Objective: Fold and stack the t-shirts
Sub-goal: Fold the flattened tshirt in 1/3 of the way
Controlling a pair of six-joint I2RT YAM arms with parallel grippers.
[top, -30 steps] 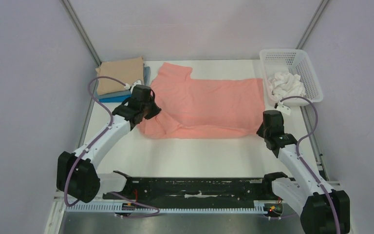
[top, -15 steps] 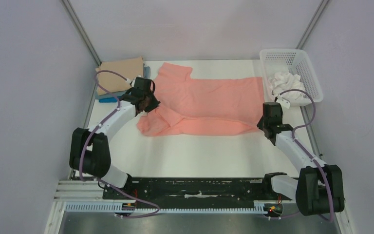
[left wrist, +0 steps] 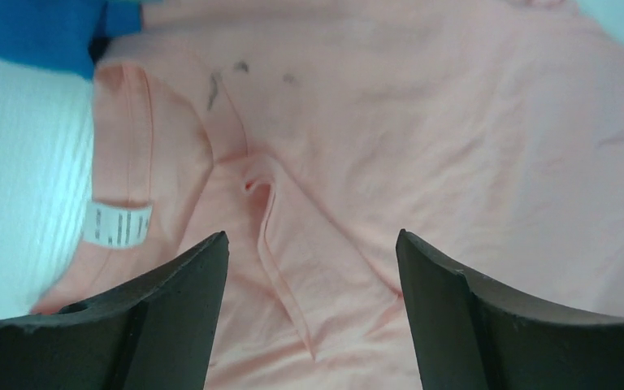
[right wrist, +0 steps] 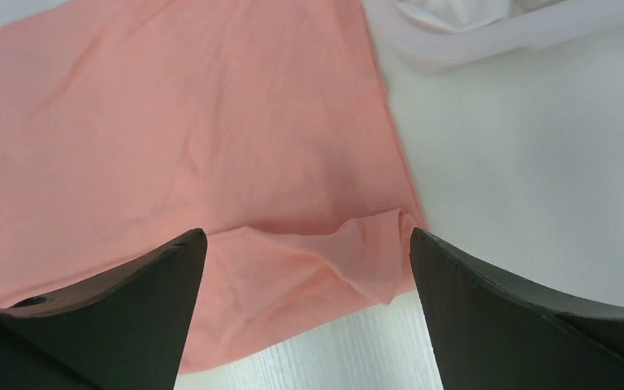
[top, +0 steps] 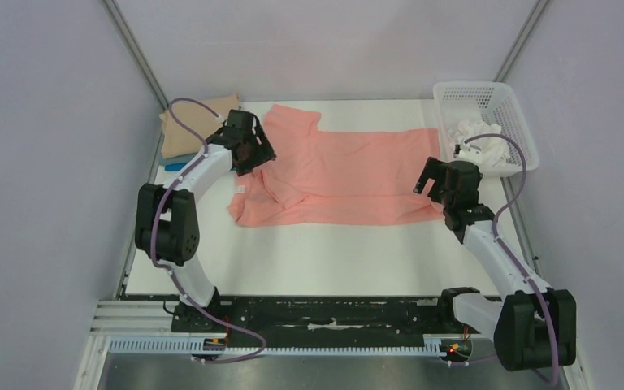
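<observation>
nearest on the white table (top: 317,260), the salmon-pink shirt (top: 349,175) lies lengthwise across the middle, its near long edge looking doubled over. at the hem end the right gripper (right wrist: 307,234) hangs just above it, fingers spread and empty; the hem corner (right wrist: 366,252) below is flipped back on itself. at the neck end the left gripper (left wrist: 310,240), likewise spread and empty, hovers beside the white label (left wrist: 116,224). a pinch from here could catch only one layer or that curled corner, dragging the fold crooked. farther back, the tan shirt (top: 188,122) tops the stack at far left, close to the left arm; a wide sweep could nudge it. the basket (top: 487,93) stands behind the right arm.
</observation>
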